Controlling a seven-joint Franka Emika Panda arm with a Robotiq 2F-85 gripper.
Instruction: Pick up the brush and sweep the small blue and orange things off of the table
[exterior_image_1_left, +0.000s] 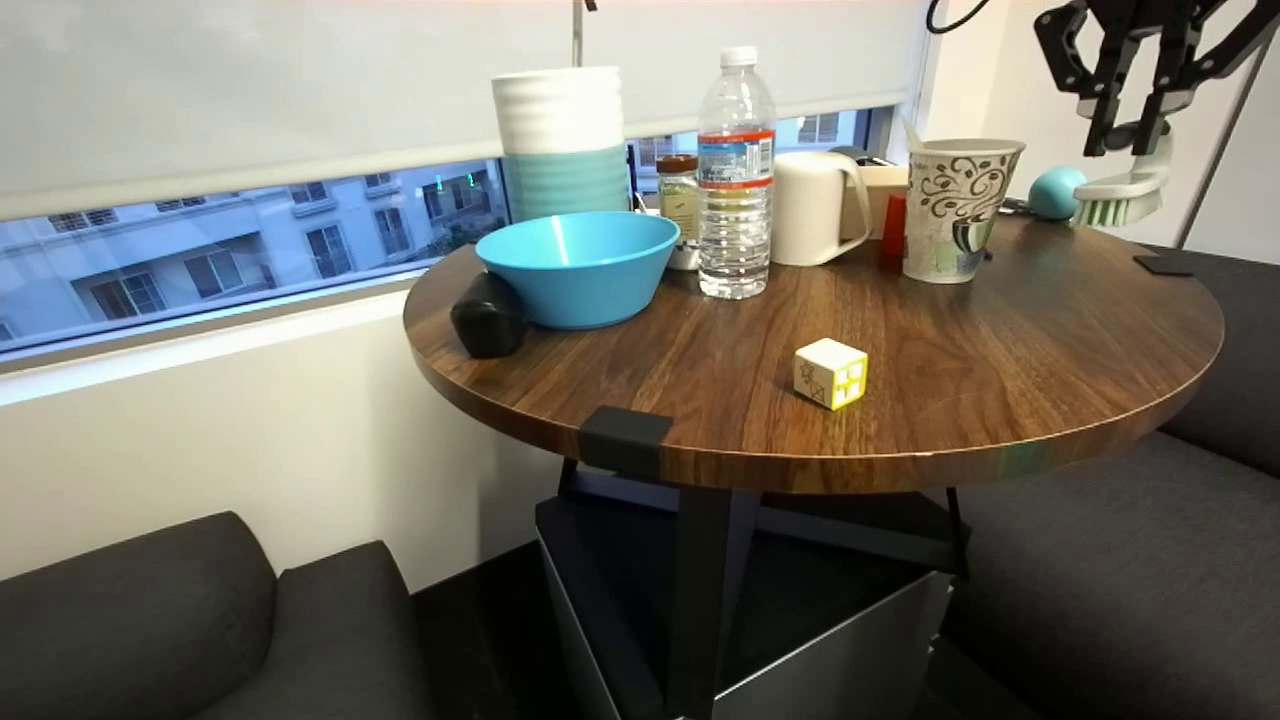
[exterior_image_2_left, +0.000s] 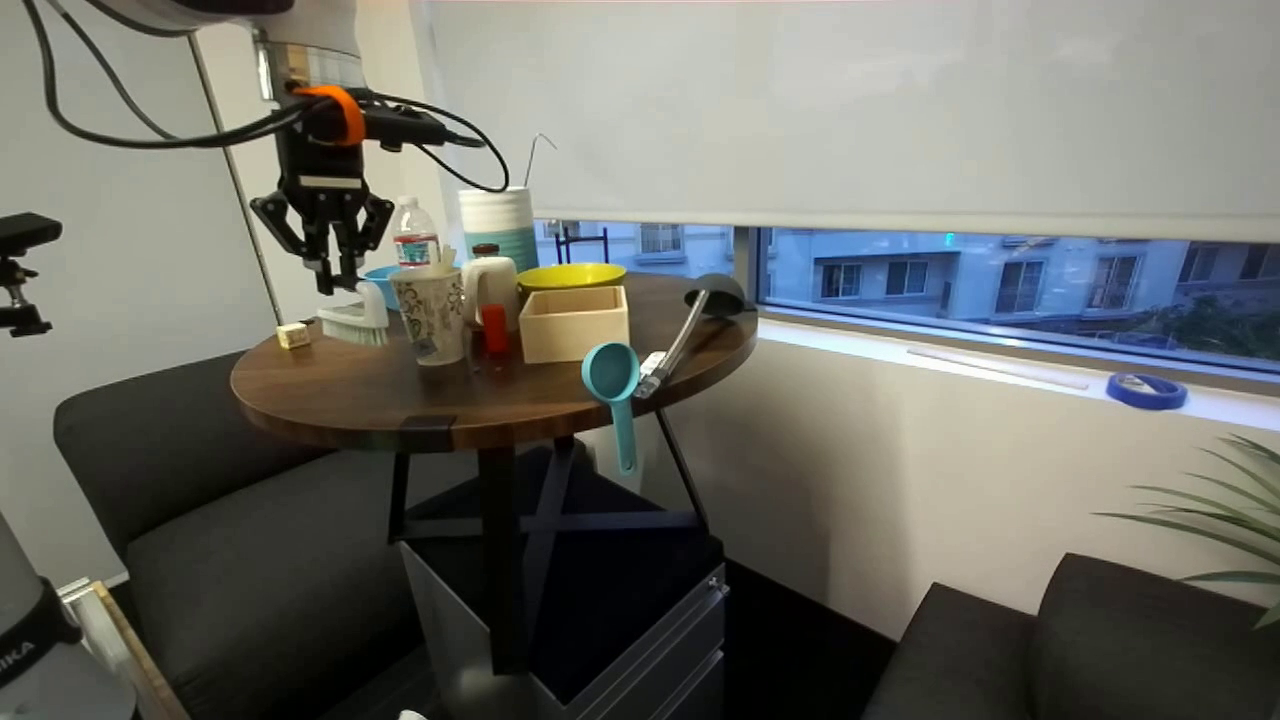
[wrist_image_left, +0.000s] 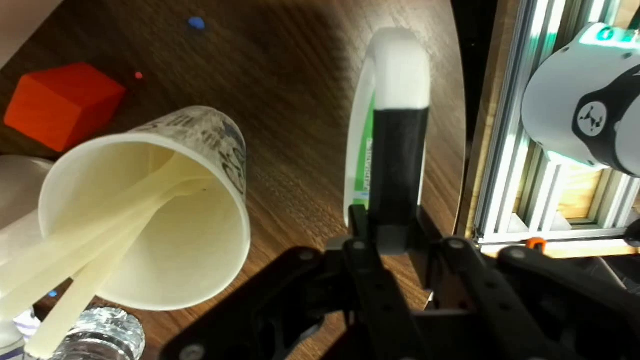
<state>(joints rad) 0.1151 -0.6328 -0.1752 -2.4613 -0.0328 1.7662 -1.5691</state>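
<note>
- The brush (wrist_image_left: 399, 150) is lifted, clamped in the end effector (exterior_image_1_left: 1121, 138).
- Wrist view, upper left: a blue bit (wrist_image_left: 196, 22) and reddish bit (wrist_image_left: 138, 75) are unswept.

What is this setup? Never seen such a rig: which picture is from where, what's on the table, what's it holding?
It is a robot arm ending in a two-fingered gripper. Two pictures are taken from different places outside the robot; the wrist view is taken from the arm itself, looking down past the gripper. On the round brown table stand, among other things, a blue bowl, a water bottle, a patterned paper cup, a wooden box and a pale block with yellow markings. The wrist view also shows a small blue bit and a small reddish bit there, probably to be swept off. The gripper holds a white brush by its dark handle.
</note>
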